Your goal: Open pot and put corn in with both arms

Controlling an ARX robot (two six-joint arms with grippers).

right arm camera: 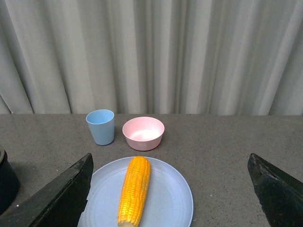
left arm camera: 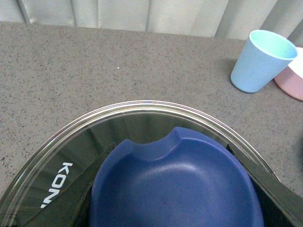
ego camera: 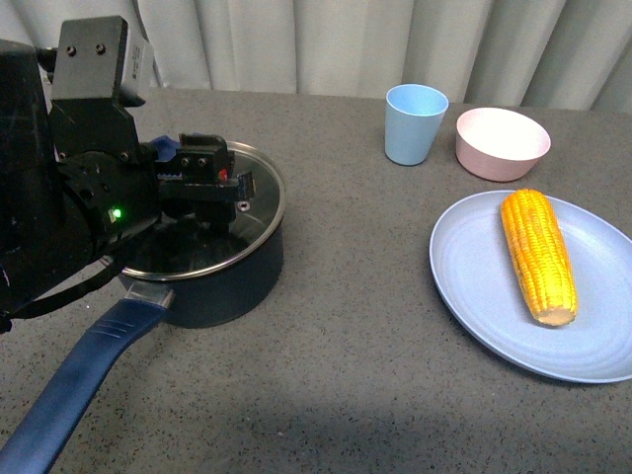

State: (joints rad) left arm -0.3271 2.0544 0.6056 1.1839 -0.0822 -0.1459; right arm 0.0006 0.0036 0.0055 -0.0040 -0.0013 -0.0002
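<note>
Noting pot first: dark navy round saucepan on left part of grey speckled counter, long blue handle pointing back toward robot. Closed: glass lid with steel rim seated flat on top. Blue rounded knob at lid centre, filling lower part of left wrist view.

Left tool at that knob, reaching in at a slant. Clamped on knob, not only straddling it. Judged step in hand: lid lift, straight up, left arm placed for it.

Turning to whole yellow-orange corn cob: lying on round light blue plate at right of counter, well apart from saucepan. Long axis near-to-far, far end leaning slightly toward saucepan side. Kernels glossy and even, blunt cut end nearest robot.

Right tool spread wide, holding nothing, set back from plate with cob ahead of the gap. Cob axis roughly along the line of approach, so closing across its width looks feasible. Right arm judged nearer to cob; absent from front view.

Beyond plate: light blue plastic cup and pink bowl, side by side, not touching.
</note>
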